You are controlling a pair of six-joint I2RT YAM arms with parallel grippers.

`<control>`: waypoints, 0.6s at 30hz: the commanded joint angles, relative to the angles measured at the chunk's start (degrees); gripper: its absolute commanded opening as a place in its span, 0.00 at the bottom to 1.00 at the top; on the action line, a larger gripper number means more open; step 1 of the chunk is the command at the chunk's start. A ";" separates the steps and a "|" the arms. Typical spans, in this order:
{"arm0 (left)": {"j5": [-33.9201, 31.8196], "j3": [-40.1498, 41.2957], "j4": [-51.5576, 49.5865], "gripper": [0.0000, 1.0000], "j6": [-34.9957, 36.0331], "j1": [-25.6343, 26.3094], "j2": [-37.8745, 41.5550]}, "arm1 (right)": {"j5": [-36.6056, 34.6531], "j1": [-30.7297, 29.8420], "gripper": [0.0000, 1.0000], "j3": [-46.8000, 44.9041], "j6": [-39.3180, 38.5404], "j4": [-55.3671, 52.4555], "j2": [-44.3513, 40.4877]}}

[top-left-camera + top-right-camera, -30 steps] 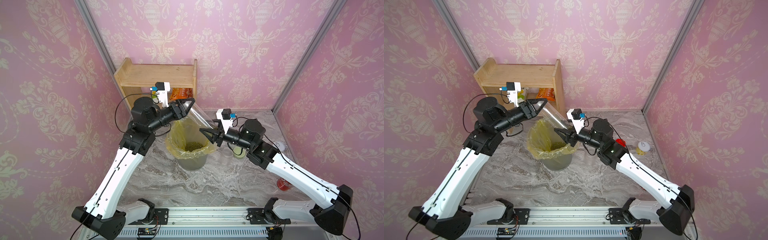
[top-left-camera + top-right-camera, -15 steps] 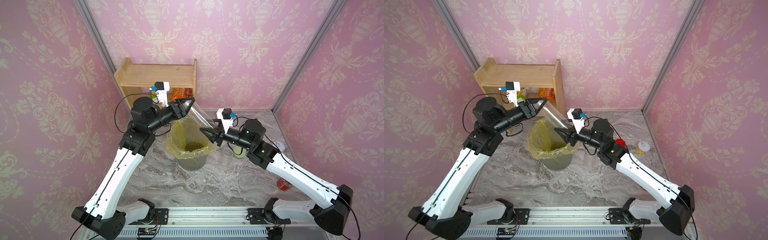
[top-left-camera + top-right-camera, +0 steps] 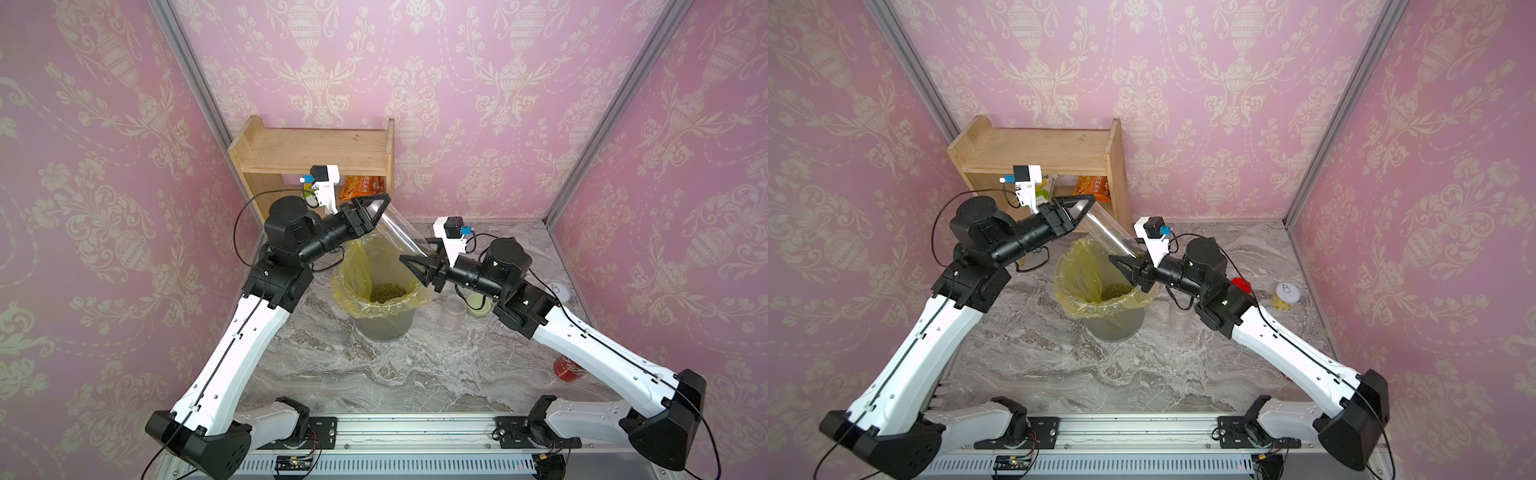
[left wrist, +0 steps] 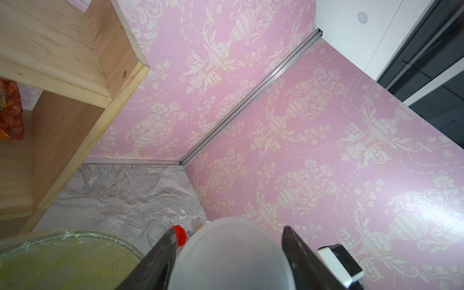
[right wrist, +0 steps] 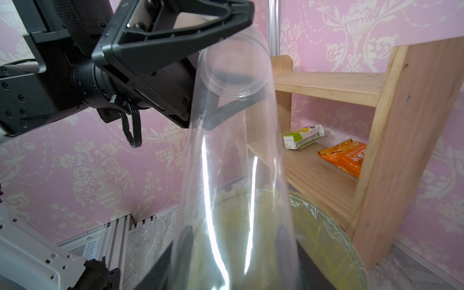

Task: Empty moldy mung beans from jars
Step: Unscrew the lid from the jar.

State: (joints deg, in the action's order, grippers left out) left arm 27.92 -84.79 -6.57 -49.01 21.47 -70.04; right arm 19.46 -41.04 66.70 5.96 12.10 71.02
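Observation:
A tall slim clear jar (image 3: 401, 230) (image 3: 1108, 230) (image 5: 233, 163) slants over the bin, held at its lower end. My right gripper (image 3: 409, 262) (image 3: 1115, 259) (image 5: 233, 228) is shut on its lower end, where a few mung beans show inside. My left gripper (image 3: 384, 203) (image 3: 1090, 203) (image 4: 229, 229) is part open around the raised end, a translucent round cap. More mung beans (image 3: 386, 293) (image 3: 1119, 289) lie in the yellow bag. A second jar (image 3: 452, 309) (image 3: 1179, 311), clear and open, stands right of the bin under my right arm.
The grey bin (image 3: 384, 328) (image 3: 1115, 328) with its yellow bag stands mid-table. A wooden shelf (image 3: 316, 153) with snack packs is behind it. A pale green lid (image 3: 478, 305), a red lid (image 3: 1241, 284), a small yellow tin (image 3: 1285, 295) and a red soda can (image 3: 569, 368) sit at the right.

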 commanded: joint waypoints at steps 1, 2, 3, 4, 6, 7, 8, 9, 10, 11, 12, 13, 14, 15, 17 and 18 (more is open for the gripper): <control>0.38 0.60 2.59 0.68 -1.44 -0.56 1.04 | -0.54 -0.54 0.45 1.17 -0.75 2.30 -1.59; 0.51 0.74 2.85 0.69 -1.50 -0.55 1.18 | -0.60 -0.53 0.45 1.16 -0.76 2.33 -1.57; 0.60 0.68 2.74 0.70 -1.57 -0.56 1.15 | -0.58 -0.54 0.45 1.16 -0.68 2.37 -1.48; 0.48 0.68 2.79 0.70 -1.50 -0.56 1.13 | -0.65 -0.54 0.45 1.16 -0.68 2.41 -1.46; 0.21 0.92 3.06 0.71 -1.78 -0.56 1.32 | -0.62 -0.49 0.45 1.16 -0.79 2.40 -1.49; 0.05 1.03 3.23 0.71 -1.85 -0.58 1.49 | -0.72 -0.54 0.45 1.16 -0.86 2.45 -1.55; -0.05 1.11 3.23 0.69 -2.00 -0.56 1.57 | -0.72 -0.52 0.45 1.19 -0.86 2.50 -1.56; 0.20 1.06 3.49 0.67 -2.04 -0.64 1.59 | -0.76 -0.54 0.45 1.22 -0.90 2.55 -1.66; 0.63 0.96 3.77 0.67 -2.05 -0.73 1.49 | -0.80 -0.54 0.45 1.16 -0.85 2.46 -1.68; 0.82 1.16 4.55 0.66 -2.17 -0.73 1.55 | -0.70 -0.54 0.45 1.16 -0.90 2.39 -1.60; 0.83 1.67 5.77 0.66 -2.68 -0.81 1.81 | -0.60 -0.53 0.45 1.16 -0.99 2.25 -1.55; 0.98 2.06 6.71 0.66 -3.03 -0.82 1.95 | -0.61 -0.51 0.45 1.16 -1.03 2.17 -1.57; 1.38 2.11 7.13 0.67 -3.09 -0.84 1.87 | -0.64 -0.54 0.45 1.16 -1.02 1.98 -1.54; 2.04 1.72 6.92 0.68 -3.02 -0.91 1.74 | -0.72 -0.54 0.45 1.16 -1.03 1.74 -1.58; 2.83 1.39 6.83 0.70 -2.89 -0.91 1.42 | -0.88 -0.48 0.45 1.22 -1.03 1.71 -1.70; 2.86 1.39 6.60 0.71 -2.84 -0.91 1.49 | -0.91 -0.53 0.45 1.16 -1.03 1.71 -1.76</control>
State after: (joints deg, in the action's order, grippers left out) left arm 28.38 -83.26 -2.11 -51.18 21.06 -69.45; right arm 19.44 -41.04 66.70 5.91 12.08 71.02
